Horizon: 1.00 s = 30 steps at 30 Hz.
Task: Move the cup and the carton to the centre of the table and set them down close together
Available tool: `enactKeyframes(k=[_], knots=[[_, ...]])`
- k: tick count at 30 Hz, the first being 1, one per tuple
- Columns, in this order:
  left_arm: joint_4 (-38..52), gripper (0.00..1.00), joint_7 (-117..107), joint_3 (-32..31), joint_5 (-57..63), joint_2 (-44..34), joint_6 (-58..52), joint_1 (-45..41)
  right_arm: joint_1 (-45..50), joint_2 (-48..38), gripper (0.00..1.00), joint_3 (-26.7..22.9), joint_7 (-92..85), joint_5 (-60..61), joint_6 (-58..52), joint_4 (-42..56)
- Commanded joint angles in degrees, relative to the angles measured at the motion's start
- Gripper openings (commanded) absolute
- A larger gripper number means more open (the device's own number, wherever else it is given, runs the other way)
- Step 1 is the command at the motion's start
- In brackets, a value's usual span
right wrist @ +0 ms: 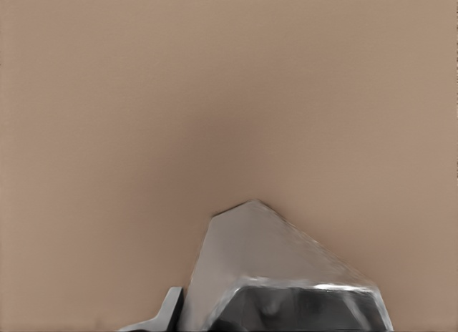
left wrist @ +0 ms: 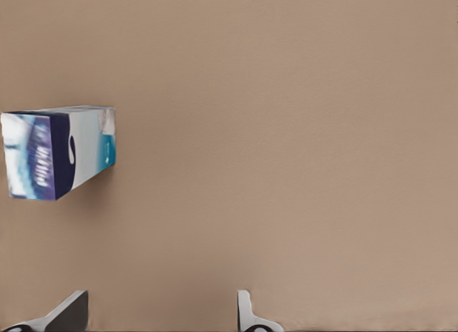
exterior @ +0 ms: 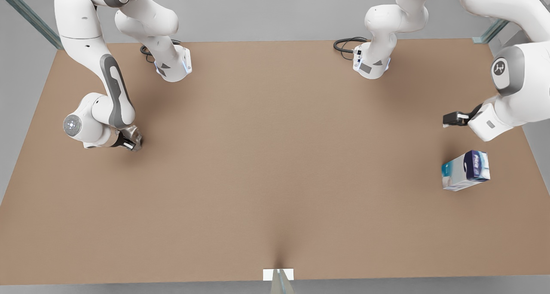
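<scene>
The shiny silver-grey cup (exterior: 135, 136) (right wrist: 286, 267) sits between the fingers of my right gripper (exterior: 130, 142), at the front view's left over the brown table (exterior: 275, 165). That gripper is shut on the cup, and one finger (right wrist: 169, 312) shows beside it. The white and blue carton (exterior: 466, 170) (left wrist: 59, 152) stands upright near the table edge at the front view's right. My left gripper (exterior: 450, 119) (left wrist: 159, 314) hovers open a little beyond the carton, apart from it, with nothing between its fingers.
Both arm bases (exterior: 174, 66) (exterior: 371, 64) stand at the far side of the table with black cables beside them. A small white tab (exterior: 278, 274) marks the near edge. Bare brown tabletop lies between the two grippers.
</scene>
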Motion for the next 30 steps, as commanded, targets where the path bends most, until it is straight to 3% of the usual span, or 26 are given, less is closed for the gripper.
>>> enactKeyframes(k=[1, 6, 9, 12, 15, 19, 24, 27, 30], knots=[[0.00, 1.00, 0.80, 0.73, 1.41, 0.03, 0.28, 0.16, 0.00, -0.09, 0.21, 0.00, -0.29, -0.08, -0.17, 0.02], [2.37, 1.00, 2.29, 5.04, 1.14, 3.98, 0.55, 2.96, 0.00, -0.26, 0.21, 0.08, -0.29, -0.08, -0.08, 0.11], [3.34, 1.00, 18.72, 6.27, 1.75, 6.71, 7.48, 5.96, 0.00, -1.05, 0.21, 0.08, -0.38, -0.26, -0.17, 0.19], [2.64, 1.00, 17.76, 6.36, 2.55, 10.14, 13.64, 6.39, 0.00, -2.29, 0.21, 0.44, -0.47, -0.70, 0.10, 1.07], [2.64, 1.00, 6.16, 6.53, 2.11, 13.04, 13.73, 7.10, 0.09, -3.16, 0.21, 4.39, 0.41, -2.80, 0.62, 3.53], [1.85, 1.00, 3.08, 6.45, 0.35, 13.83, 16.28, 8.59, 1.14, -1.76, 0.21, 11.16, 2.16, -5.35, 0.71, 10.38], [1.76, 1.00, 9.84, 5.92, 0.61, 16.64, 17.95, 8.95, 7.47, 4.83, 0.21, 16.69, 22.20, -7.29, -0.78, 21.19], [1.41, 1.00, 12.75, 5.92, 0.53, 18.40, 18.21, 9.03, 12.83, 8.35, 0.21, 20.30, 36.53, -12.29, -7.11, 30.51], [1.49, 1.00, 12.22, 5.92, 0.35, 19.98, 20.94, 9.21, 20.21, 15.90, 0.21, 19.78, 45.58, -12.03, -12.82, 43.68]])
